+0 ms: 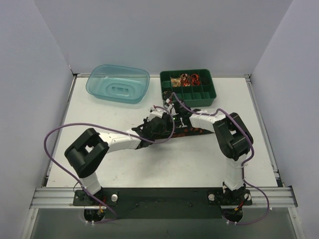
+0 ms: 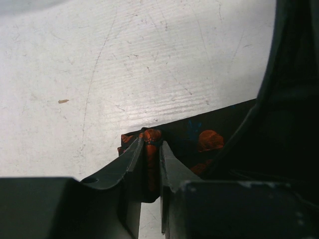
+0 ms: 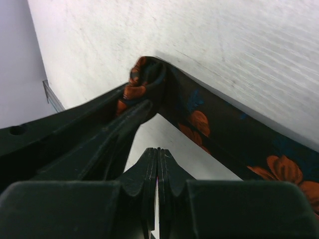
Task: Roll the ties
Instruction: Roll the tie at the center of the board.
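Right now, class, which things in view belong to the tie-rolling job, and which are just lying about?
Job: tie, left hand, right hand, green tray (probably).
Lying about: blue tub, purple cables.

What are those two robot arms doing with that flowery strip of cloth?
They're rolling up a necktie. The left gripper is pinching its curled-up end, and the right gripper sits shut right next to it, with nothing seen between its fingers. The rest of the necktie lies flat on the white table. Behind the arms, a green compartment tray holds orange-red bundles, too small to make out.
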`<state>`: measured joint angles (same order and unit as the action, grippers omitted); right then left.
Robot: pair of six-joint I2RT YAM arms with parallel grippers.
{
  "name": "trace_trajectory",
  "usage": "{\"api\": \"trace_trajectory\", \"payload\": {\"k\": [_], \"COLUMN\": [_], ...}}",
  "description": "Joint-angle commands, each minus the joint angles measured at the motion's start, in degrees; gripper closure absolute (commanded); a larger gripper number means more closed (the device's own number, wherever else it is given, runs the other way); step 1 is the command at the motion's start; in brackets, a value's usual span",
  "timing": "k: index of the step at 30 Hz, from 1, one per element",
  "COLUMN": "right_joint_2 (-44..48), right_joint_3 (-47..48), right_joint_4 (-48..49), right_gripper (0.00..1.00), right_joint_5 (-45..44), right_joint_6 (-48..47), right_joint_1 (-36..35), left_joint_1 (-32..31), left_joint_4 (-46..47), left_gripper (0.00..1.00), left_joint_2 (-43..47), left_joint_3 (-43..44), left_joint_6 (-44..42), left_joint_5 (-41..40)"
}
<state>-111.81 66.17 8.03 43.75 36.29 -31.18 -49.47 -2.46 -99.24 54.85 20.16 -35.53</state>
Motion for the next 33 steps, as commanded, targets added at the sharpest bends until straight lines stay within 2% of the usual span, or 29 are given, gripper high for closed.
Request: {"api": "trace_trajectory", "payload": {"k": [1, 20, 26, 29, 33], "right_joint_2": [3.44, 5.11, 5.55, 5.72, 6.43], "right_joint_3": [-1.13, -2.45, -2.98, -3.07, -3.33], "right_joint_4": [-4.33, -6.71, -6.98, -7.07, -7.07], "right_gripper": [1.00, 1.00, 1.00, 1.00, 1.00], "right_joint_5": [-2.52, -5.95, -6.22, -6.22, -6.22], "right_joint_6": [-3.15, -5.53, -5.88, -5.80, -5.88], "right_joint_1": [1.38, 2.97, 3.49, 3.84, 4.11], "left_joint_1": [-0.27, -0.54, -1.06, -1.50, -1.85], "left_joint_4": [-2.28, -3.43, -4.14, -4.05, -4.48], "left_gripper": [1.00, 1.00, 0.48, 0.40, 0.40], "left_joint_2": [-2.62, -7.10, -5.88, -5.35, -4.91], "left_joint_3": [3.95, 7.38, 6.68, 6.41, 6.76], "left_joint_6": [2.77, 14.29, 16.49, 16.31, 16.92], "left_joint_5": [0.46, 5.03, 2.75, 1.69, 0.20]}}
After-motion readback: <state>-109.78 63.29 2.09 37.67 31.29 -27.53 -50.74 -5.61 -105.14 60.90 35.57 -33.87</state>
